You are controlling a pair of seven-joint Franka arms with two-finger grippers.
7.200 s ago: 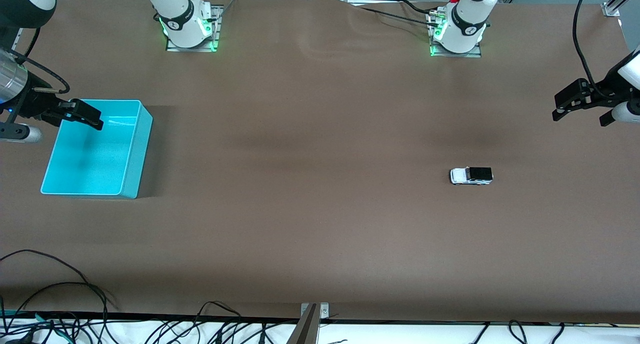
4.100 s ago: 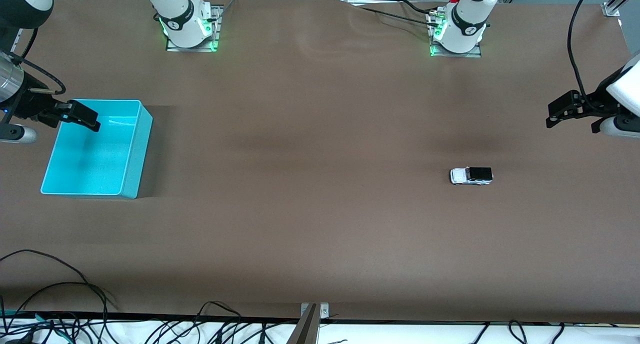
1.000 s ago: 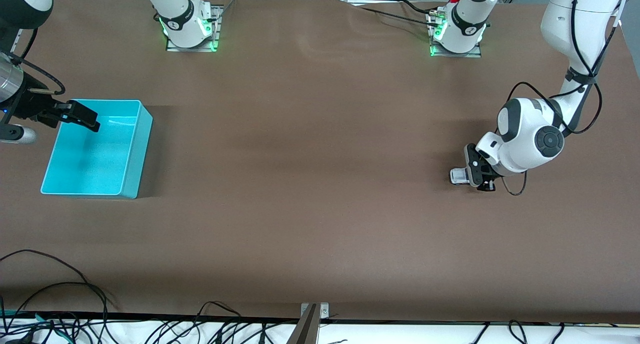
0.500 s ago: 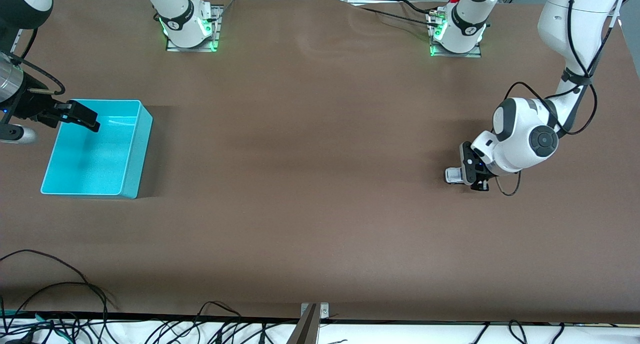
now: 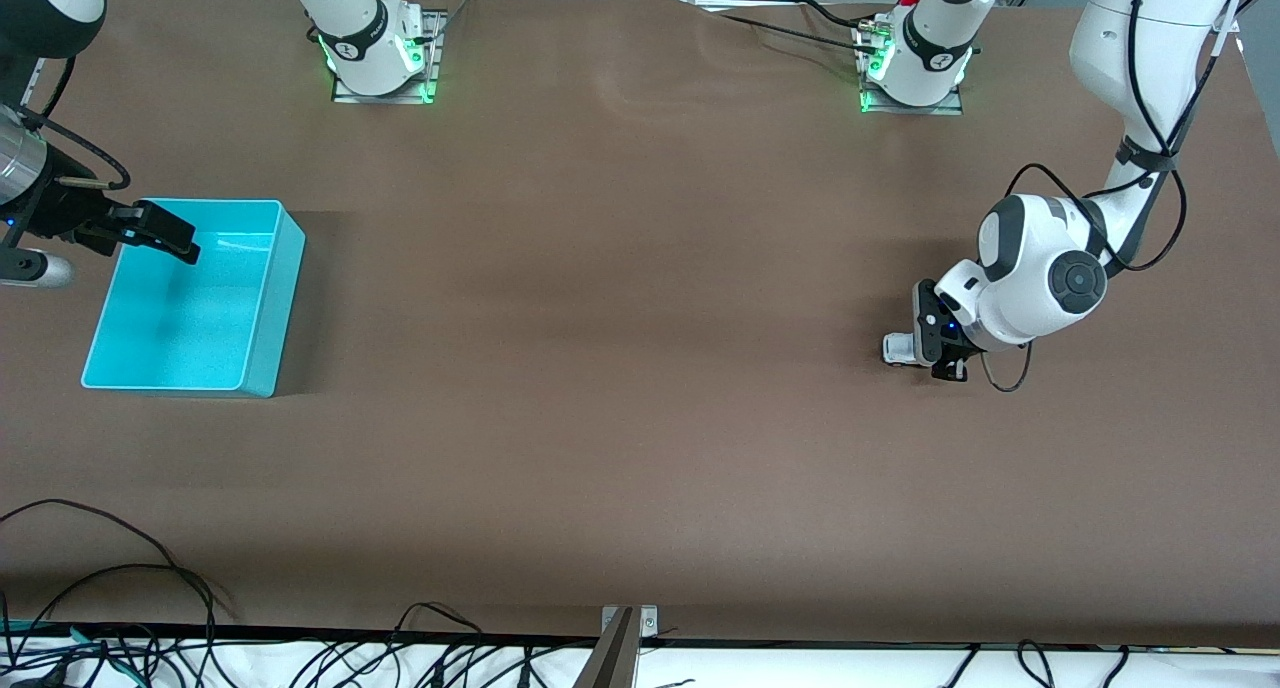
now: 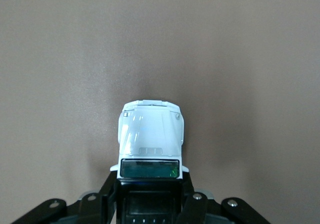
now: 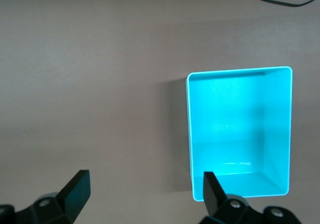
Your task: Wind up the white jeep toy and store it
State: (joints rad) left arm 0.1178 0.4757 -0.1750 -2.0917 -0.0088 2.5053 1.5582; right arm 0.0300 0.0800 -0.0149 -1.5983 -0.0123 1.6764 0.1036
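The white jeep toy stands on the brown table toward the left arm's end, its black roof hidden under the hand. My left gripper is down at the table and shut on the jeep's rear half. In the left wrist view the white bonnet and windscreen of the jeep stick out ahead of the left gripper, with a black finger against each side. My right gripper is open and empty. It hangs over the rim of the turquoise bin and waits. The right wrist view shows the right gripper spread wide beside the bin.
The bin is empty and stands at the right arm's end of the table. Loose black cables lie along the table edge nearest the front camera. A metal bracket sits at the middle of that edge.
The left gripper came down onto the jeep and over the last second has slid it along the table a little toward the right arm's end. The right arm has not moved.
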